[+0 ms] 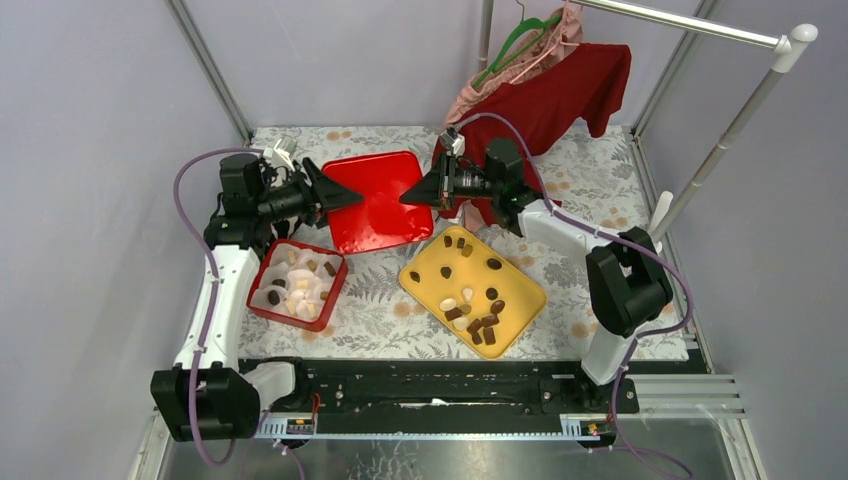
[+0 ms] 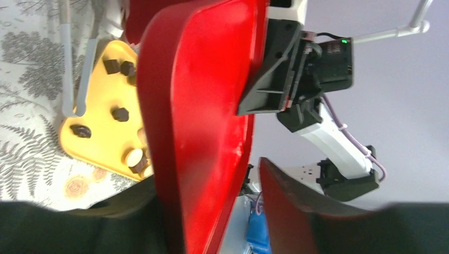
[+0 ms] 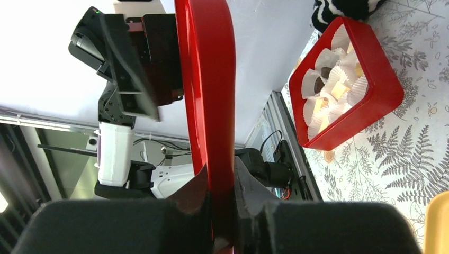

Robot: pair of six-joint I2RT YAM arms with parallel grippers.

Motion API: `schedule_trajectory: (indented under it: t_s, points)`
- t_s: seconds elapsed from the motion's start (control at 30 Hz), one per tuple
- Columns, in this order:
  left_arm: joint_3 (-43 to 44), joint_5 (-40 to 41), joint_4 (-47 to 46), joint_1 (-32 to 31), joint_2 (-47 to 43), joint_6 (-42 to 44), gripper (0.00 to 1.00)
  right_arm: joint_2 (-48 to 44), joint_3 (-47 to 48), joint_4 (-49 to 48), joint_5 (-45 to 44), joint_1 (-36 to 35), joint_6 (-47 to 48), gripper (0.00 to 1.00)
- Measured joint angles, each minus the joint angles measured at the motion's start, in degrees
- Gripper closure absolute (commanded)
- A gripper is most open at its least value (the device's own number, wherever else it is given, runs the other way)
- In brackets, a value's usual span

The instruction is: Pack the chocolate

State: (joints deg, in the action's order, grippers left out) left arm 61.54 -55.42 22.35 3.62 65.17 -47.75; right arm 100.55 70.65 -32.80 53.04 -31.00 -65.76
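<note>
A red lid (image 1: 375, 200) hangs between my two grippers at the back of the table. My right gripper (image 1: 405, 195) is shut on its right edge, as the right wrist view (image 3: 221, 174) shows, with the lid (image 3: 209, 79) pinched between both fingers. My left gripper (image 1: 330, 195) is open around the lid's left edge (image 2: 206, 121), with a gap at one finger. Chocolate pieces (image 1: 485, 325), dark, tan and cream, lie on the yellow tray (image 1: 520, 285). The red square box (image 1: 335, 283) holds white paper cups with some chocolate pieces (image 3: 319, 84).
A dark red garment (image 1: 570, 90) and a pink one on a green hanger hang from a rack behind the right arm. The rack's pole (image 1: 730, 140) slants at the right. A black rail (image 1: 430, 385) runs along the near edge.
</note>
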Motion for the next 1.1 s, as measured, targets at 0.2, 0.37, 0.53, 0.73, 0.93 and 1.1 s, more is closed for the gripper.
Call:
schedule_trajectory:
  t_s: [0.2, 0.37, 0.53, 0.73, 0.93, 1.1]
  points:
    - [-0.96, -2.47, -4.72, 1.03, -0.11, -3.89, 0.63, 3.72, 0.0, -6.67, 1.95, 0.17, -5.88, 0.97]
    - [-1.49, -2.64, -6.27, 1.86, -0.17, -5.22, 1.0, 4.5, 0.0, -12.5, 2.84, 0.5, -10.93, 0.73]
    - [-1.25, -2.05, -5.84, 2.08, -0.22, -4.92, 1.0, 4.5, 0.0, -11.96, 3.61, 0.57, -10.56, 0.21]
    - [9.05, 6.99, 7.08, 2.6, 1.73, 3.89, 1.0, 3.32, 3.17, 7.43, 1.22, 0.52, 3.87, 0.0]
    - [26.1, 30.32, 23.8, 2.6, 5.88, 15.21, 1.0, -4.07, 7.23, 37.0, -9.42, 0.5, 24.28, 0.0]
    - [32.26, 52.04, 33.77, 1.77, 6.19, 20.31, 1.0, -10.32, 7.3, 49.66, -16.28, 0.5, 33.38, 0.0]
